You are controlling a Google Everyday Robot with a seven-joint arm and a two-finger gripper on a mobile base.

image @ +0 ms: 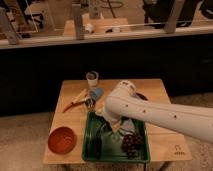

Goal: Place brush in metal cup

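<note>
Brush (96,144), slim, dark, lying in green tray (116,158) on counter (165,137), metal cup (92,77) upright near far edge, tool (111,122) released, high over tray beside brush, red bowl (62,139) front left

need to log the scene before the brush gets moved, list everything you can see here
table: one, light wood, centre
tray: one, green, table's front
brush: one, dark, seemingly lying in tray's left part
grapes: one bunch, dark purple, tray's right front
bowl: one, red, front left
cup: one, grey metal, upright at back
utensil: one, orange and tan, left of centre
blue object: one, before cup, unclear what
plate: one, dark, mostly behind arm
arm: one, white, from right
end effector: one, pale, open, over tray's back
</note>
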